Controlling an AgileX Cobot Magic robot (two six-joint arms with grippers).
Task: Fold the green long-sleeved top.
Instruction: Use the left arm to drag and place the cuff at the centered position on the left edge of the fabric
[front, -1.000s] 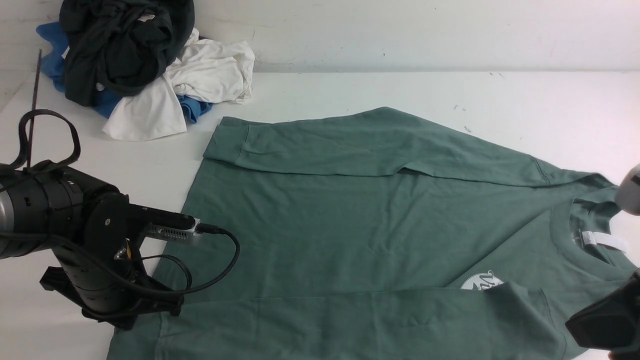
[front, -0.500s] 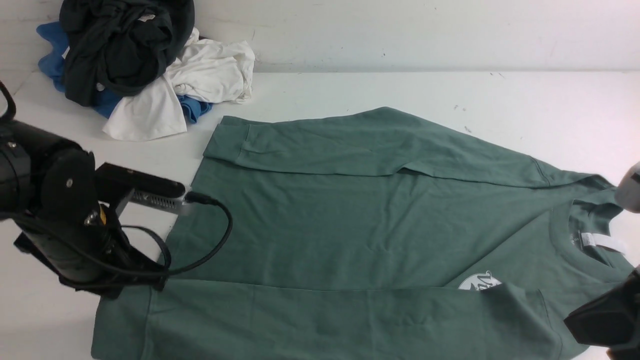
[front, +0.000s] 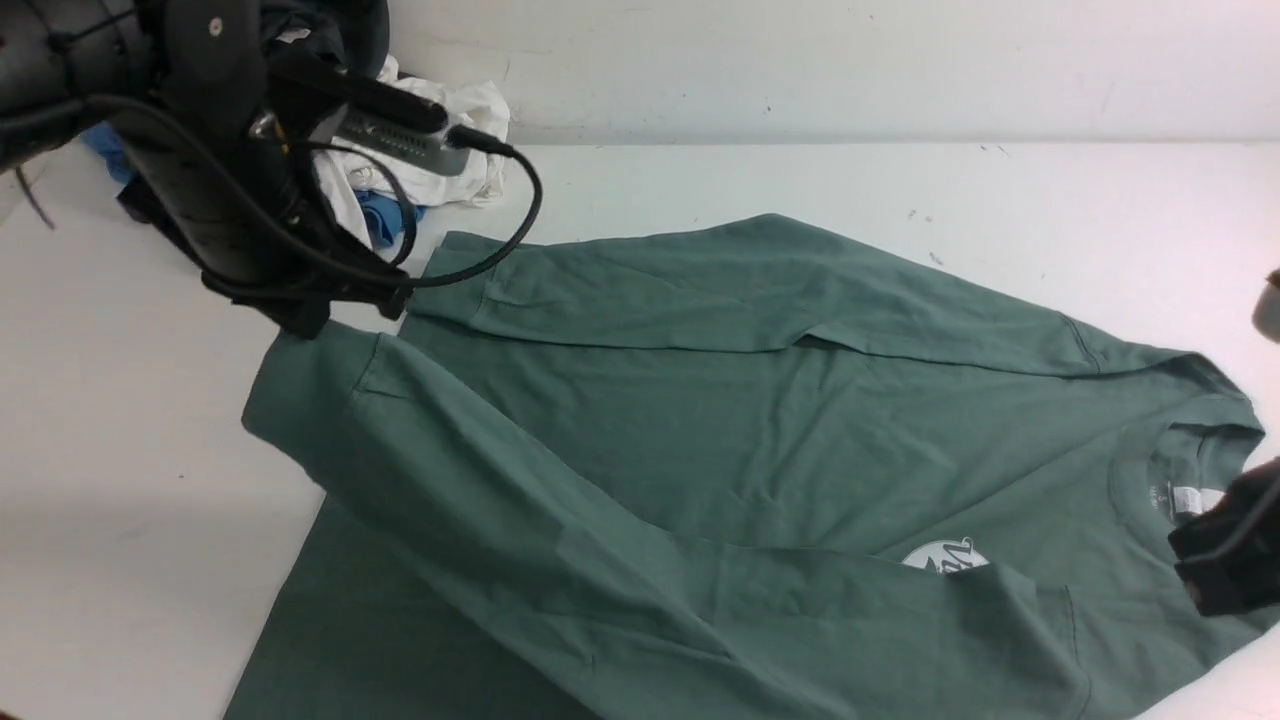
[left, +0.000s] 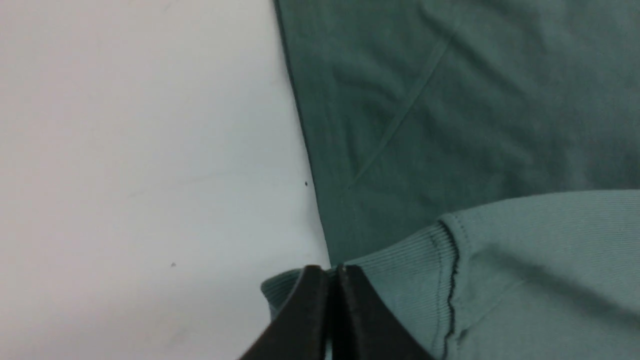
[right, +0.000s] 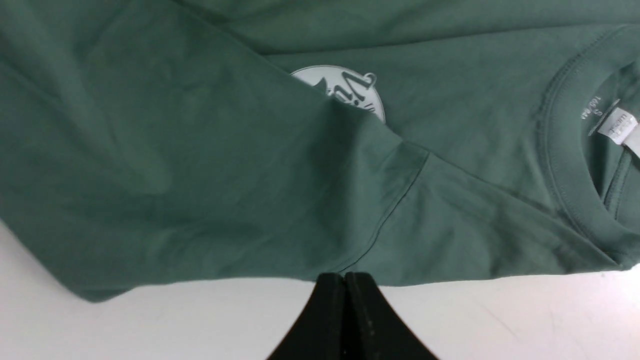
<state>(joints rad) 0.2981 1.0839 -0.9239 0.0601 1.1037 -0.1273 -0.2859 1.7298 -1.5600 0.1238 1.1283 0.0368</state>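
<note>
Sage-green cotton long-sleeved top (front: 720, 440) flat on white table (front: 120, 480), front up, crew neck (front: 1125, 480) at right. Far sleeve (front: 700, 290) folded across body. Near sleeve (front: 520, 540) raised diagonally, ribbed cuff (front: 310, 385) pinched in left hand (front: 305, 322). White chest logo (front: 935, 557) half covered.

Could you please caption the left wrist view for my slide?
Left end effector shut on the ribbed cuff of the top, above the white table.
</note>
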